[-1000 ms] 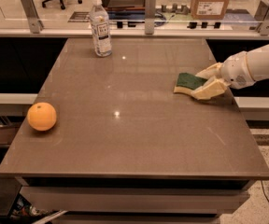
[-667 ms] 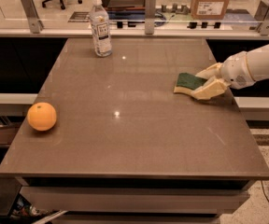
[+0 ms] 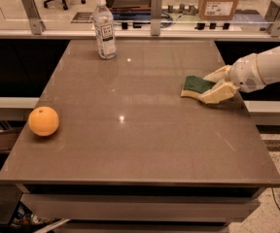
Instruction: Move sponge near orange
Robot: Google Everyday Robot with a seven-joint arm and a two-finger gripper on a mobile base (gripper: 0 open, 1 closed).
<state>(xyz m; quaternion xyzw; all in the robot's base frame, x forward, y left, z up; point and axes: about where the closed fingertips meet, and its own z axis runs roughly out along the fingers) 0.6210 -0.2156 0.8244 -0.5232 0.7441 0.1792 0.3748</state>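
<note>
Fingers [image 3: 218, 93] clamped end of sponge [image 3: 196, 84] farthest from orange [image 3: 43, 121], well apart across desk [image 3: 130, 144]. Risk: only one end was held, so sponge could slip mid-carry, or bump orange & roll it off desk.

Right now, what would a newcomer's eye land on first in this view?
The bright orange sits alone near the left edge of the brown table. Far across on the right side, the cream gripper is at the green sponge, which lies flat on the tabletop. A clear water bottle stands upright near the back edge.
</note>
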